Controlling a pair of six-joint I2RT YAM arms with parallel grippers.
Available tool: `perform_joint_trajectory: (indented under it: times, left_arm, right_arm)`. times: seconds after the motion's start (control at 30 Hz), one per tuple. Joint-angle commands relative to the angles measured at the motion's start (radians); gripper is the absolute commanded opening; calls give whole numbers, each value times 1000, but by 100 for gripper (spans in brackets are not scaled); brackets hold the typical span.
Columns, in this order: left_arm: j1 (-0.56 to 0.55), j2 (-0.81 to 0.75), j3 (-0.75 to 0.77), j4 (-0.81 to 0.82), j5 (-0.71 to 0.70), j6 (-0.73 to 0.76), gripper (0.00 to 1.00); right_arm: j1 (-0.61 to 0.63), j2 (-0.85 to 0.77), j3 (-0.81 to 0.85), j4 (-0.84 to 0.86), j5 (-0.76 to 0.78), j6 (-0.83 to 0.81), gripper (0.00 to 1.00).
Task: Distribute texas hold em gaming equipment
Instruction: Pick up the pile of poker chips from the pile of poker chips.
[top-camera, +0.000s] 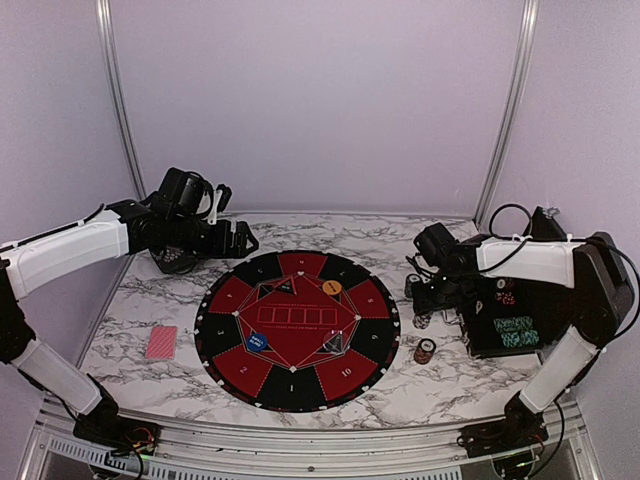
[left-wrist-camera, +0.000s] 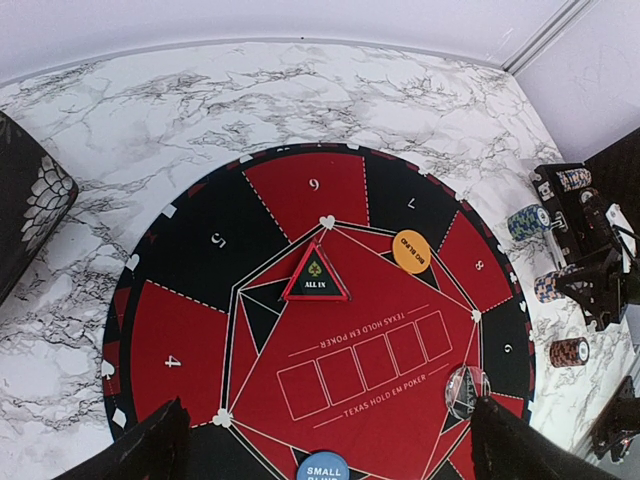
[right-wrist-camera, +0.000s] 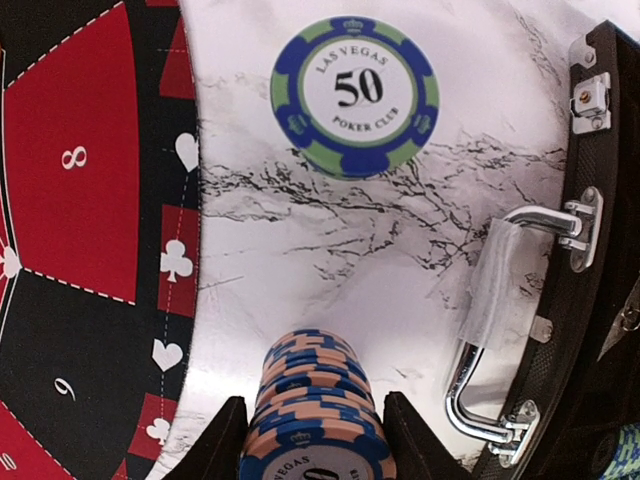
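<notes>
The right pincer (right-wrist-camera: 312, 440) was half closed around a stack of orange-and-blue chips (right-wrist-camera: 310, 385) beside the mat (right-wrist-camera: 90, 200). The left pincer (left-wrist-camera: 330, 450) hung spread wide, empty. Only the top view showed the red card (top-camera: 160, 341).

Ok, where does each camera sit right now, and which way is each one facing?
Top external: above and behind the robot, looking down on the mat; left arm and right arm show.
Left wrist: high at the far left, looking down across the mat; the open left claw frames the bottom edge.
Right wrist: low beside the mat's right rim, looking down; the right claw grips a chip stack.
Shared: top and left wrist both show the orange disc.
</notes>
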Motion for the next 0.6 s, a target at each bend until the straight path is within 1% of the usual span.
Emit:
perform_joint_trajectory:
  times: [0.0, 0.57]
  left_arm:
    - [-2, -11, -11, 19, -10, 4, 99]
    - [-1, -10, -11, 20, -9, 6, 99]
  right_arm:
    - [-7, -11, 55, -13, 8, -1, 41]
    - [1, -15, 68, -29, 10, 2, 41]
